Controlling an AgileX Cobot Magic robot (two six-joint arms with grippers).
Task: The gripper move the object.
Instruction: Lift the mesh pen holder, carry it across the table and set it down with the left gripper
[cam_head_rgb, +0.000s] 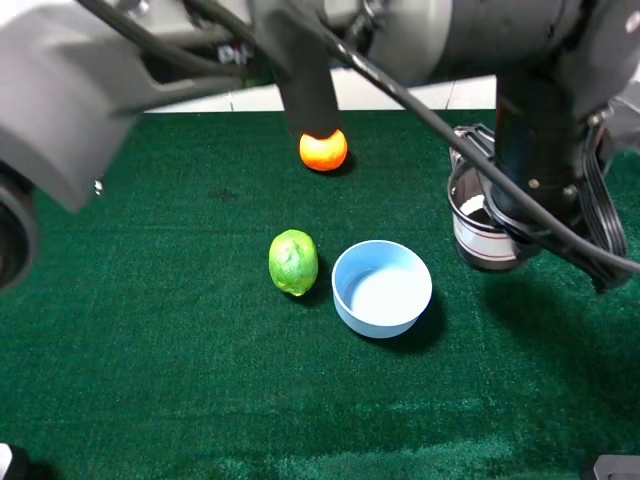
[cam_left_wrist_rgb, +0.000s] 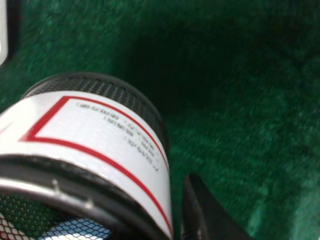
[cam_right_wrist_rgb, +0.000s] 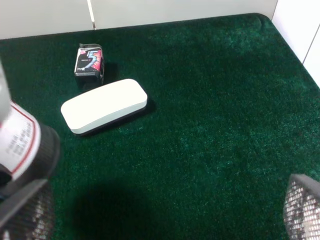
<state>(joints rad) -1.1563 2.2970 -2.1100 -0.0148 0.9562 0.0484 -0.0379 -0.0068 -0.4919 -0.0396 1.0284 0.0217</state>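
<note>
The object (cam_head_rgb: 484, 236), a black mesh cup with a white red-striped band, is at the right of the green cloth, right of the bowl. My left gripper (cam_head_rgb: 505, 205) reaches across from the left and is shut on it from above; the arm hides the fingers there. The cup seems to hang just above the cloth, with its shadow below and to the right. The object (cam_left_wrist_rgb: 95, 145) fills the lower left of the left wrist view, one black finger (cam_left_wrist_rgb: 200, 215) at its side. In the right wrist view the object (cam_right_wrist_rgb: 20, 142) shows at the edge, and my right gripper (cam_right_wrist_rgb: 160, 215) is open and holds nothing.
A light blue bowl (cam_head_rgb: 381, 288) sits mid-table with a green lime (cam_head_rgb: 293, 262) to its left. An orange fruit (cam_head_rgb: 323, 150) lies further back. The right wrist view shows a white oblong case (cam_right_wrist_rgb: 104, 106) and a small dark pack (cam_right_wrist_rgb: 90, 60) near the cloth's edge.
</note>
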